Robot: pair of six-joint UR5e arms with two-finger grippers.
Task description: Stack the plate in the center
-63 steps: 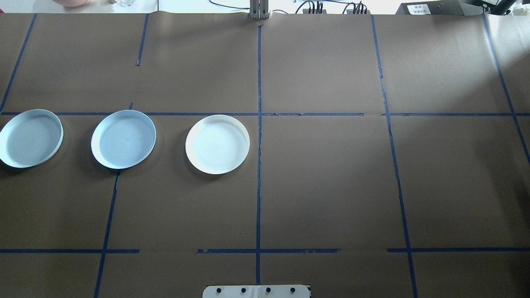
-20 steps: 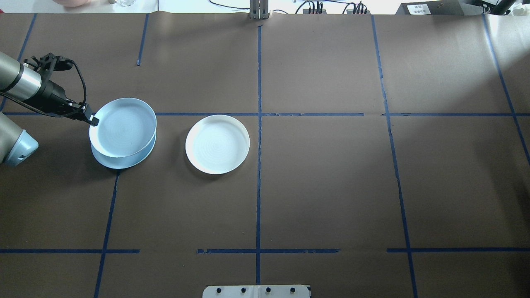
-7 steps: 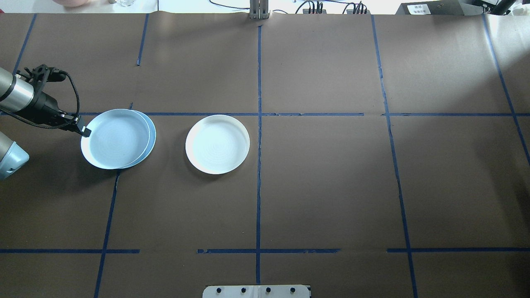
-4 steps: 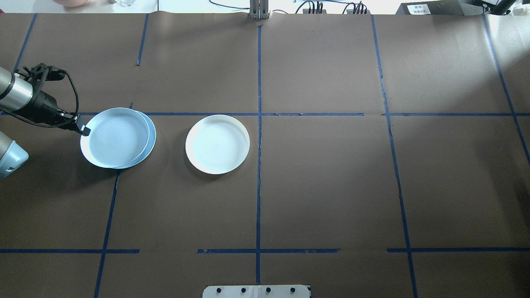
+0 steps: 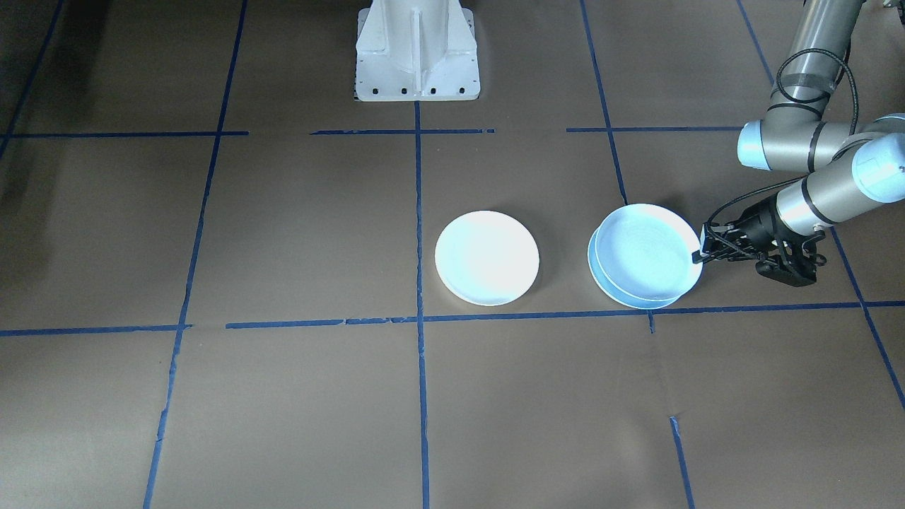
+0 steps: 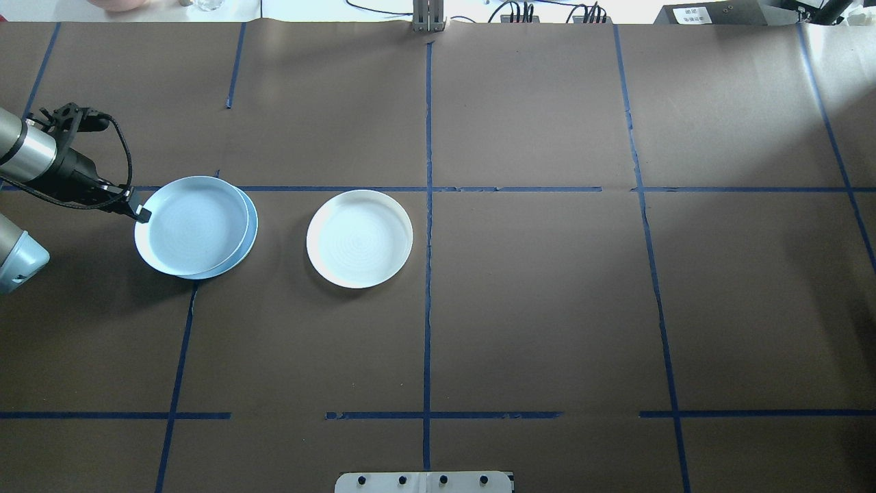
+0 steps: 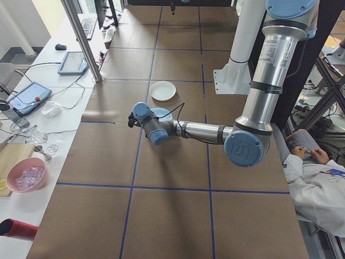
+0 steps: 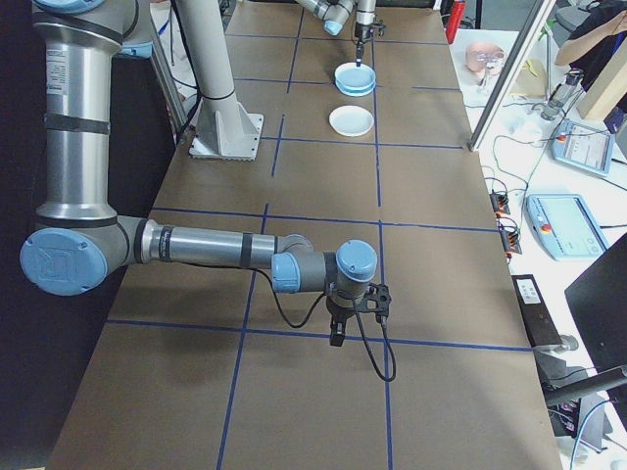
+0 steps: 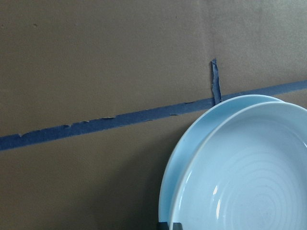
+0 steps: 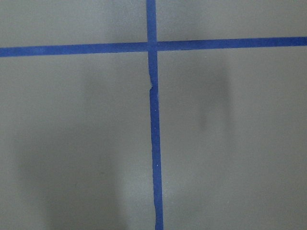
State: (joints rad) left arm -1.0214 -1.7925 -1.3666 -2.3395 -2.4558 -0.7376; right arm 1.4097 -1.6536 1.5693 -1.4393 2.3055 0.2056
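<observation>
Left gripper [image 6: 142, 214], jaws clamped on the upper blue plate [image 6: 195, 224], held off-centre just above the lower blue plate [image 6: 250, 229]; you must lower it, then release. Right gripper's jaws: cannot tell.

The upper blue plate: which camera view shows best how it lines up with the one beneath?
The overhead exterior view: upper blue plate is held off-centre above the lower plate. Front-facing agrees; left wrist crops it; side views show it small.
</observation>
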